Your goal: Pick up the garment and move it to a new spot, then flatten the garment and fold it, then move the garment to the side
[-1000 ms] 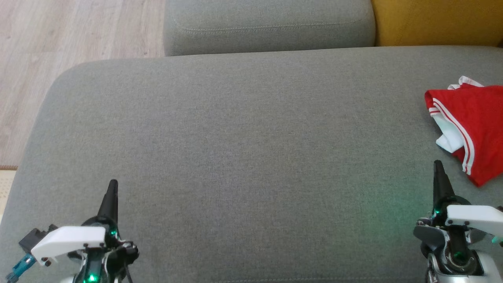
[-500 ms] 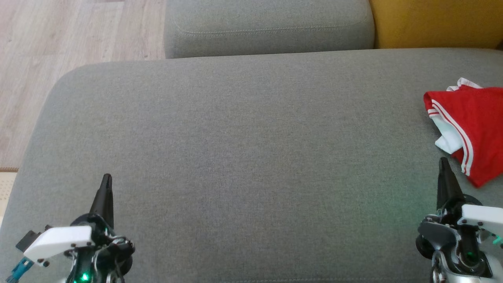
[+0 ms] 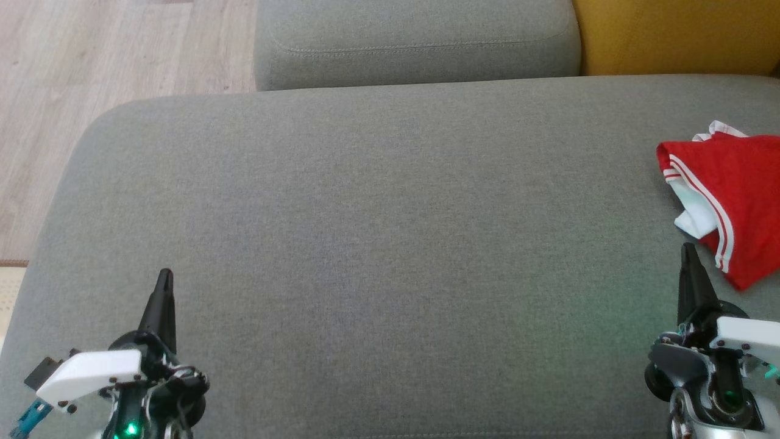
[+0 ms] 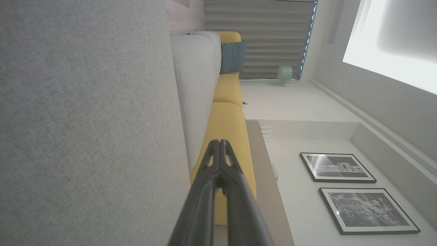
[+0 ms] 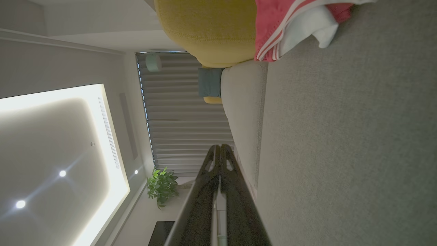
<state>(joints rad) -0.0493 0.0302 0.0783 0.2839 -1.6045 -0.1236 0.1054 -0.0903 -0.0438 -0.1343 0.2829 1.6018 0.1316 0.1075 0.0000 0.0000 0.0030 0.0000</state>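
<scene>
A red garment point(image 3: 734, 189) with white stripes and white trim lies crumpled at the right edge of the grey sofa seat point(image 3: 378, 231); part of it runs out of the head view. In the right wrist view the garment point(image 5: 273, 30) sits at the top. My right gripper point(image 3: 688, 253) hovers at the lower right, shut and empty, its tip just short of the garment's near corner. The same shut fingers point(image 5: 220, 150) rise in the right wrist view. My left gripper point(image 3: 164, 277) is at the lower left, shut and empty, far from the garment; its closed tip point(image 4: 218, 143) shows in the left wrist view.
A grey back cushion point(image 3: 414, 39) lies beyond the seat, with a yellow cushion point(image 3: 676, 33) to its right. Wooden floor point(image 3: 91, 61) runs along the left, and a pale rug corner point(image 3: 9, 292) sits by the seat's left edge.
Between the oldest frame and half a second ago both grippers rose a little and turned slightly while the camera shifted slightly. Since then nothing has visibly moved.
</scene>
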